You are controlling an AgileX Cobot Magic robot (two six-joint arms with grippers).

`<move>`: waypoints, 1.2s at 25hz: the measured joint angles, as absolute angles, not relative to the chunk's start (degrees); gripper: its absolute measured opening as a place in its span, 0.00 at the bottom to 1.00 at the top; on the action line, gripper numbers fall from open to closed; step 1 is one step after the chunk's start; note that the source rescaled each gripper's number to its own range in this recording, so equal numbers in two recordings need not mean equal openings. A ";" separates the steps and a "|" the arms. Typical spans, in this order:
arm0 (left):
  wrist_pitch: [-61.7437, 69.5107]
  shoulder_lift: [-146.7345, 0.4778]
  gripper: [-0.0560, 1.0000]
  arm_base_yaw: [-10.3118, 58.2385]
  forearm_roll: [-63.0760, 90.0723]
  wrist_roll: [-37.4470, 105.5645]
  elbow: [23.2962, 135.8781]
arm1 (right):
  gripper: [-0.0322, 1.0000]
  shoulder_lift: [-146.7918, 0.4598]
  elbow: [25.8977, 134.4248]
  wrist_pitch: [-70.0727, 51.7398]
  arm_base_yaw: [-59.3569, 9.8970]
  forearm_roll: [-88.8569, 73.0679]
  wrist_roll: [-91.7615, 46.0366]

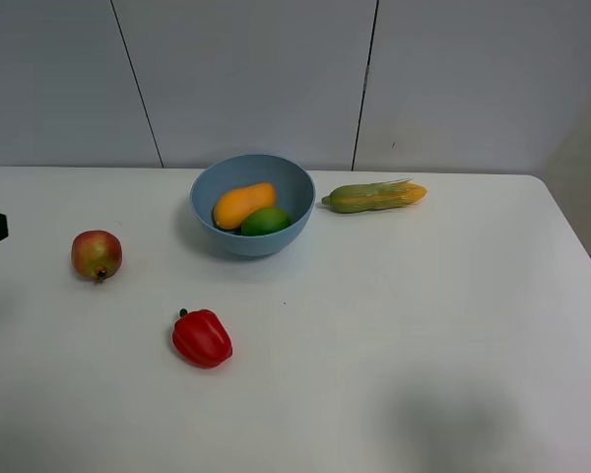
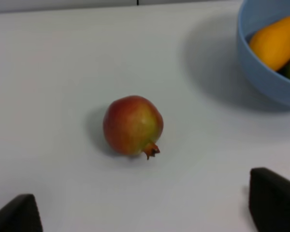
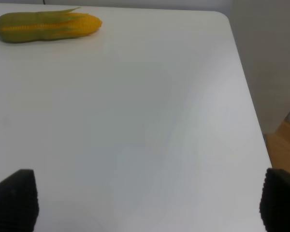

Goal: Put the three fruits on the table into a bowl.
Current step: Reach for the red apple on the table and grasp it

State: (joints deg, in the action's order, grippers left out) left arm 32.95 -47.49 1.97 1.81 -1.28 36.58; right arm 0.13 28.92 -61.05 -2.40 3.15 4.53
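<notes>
Exterior high view: mango (image 1: 243, 204) and lime (image 1: 266, 221) sit in the bowl (image 1: 251, 244), while the pomegranate (image 1: 97, 254) lies alone on the tabletop (image 1: 424, 325), well to the bowl's left (crown toward the camera). It rests just ahead of the left end effector (image 2: 145, 208), spread wide and empty. The right end effector (image 3: 146, 200), likewise spread, is far off, so the left arm looks nearer.

Pale grey wall panels (image 1: 246, 69) are split by thin dark seams (image 1: 364, 84), and wooden floor (image 3: 282, 147) shows at one side.
</notes>
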 joint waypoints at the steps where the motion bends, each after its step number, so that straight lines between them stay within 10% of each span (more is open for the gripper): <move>1: 31.04 -51.27 0.47 1.97 1.81 -1.28 37.11 | 0.82 0.13 28.92 -61.05 -2.40 3.22 4.53; 13: 21.92 -92.06 0.47 1.97 1.97 -1.28 49.89 | 0.82 0.13 28.92 -61.05 -2.40 3.27 4.53; 30: 18.15 -101.93 0.47 1.97 3.33 1.48 52.77 | 0.82 0.13 28.92 -61.05 -2.40 3.27 4.53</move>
State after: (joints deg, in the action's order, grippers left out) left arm 18.15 -101.93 1.97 3.33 1.48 52.77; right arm 0.13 28.92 -61.05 -2.40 3.27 4.53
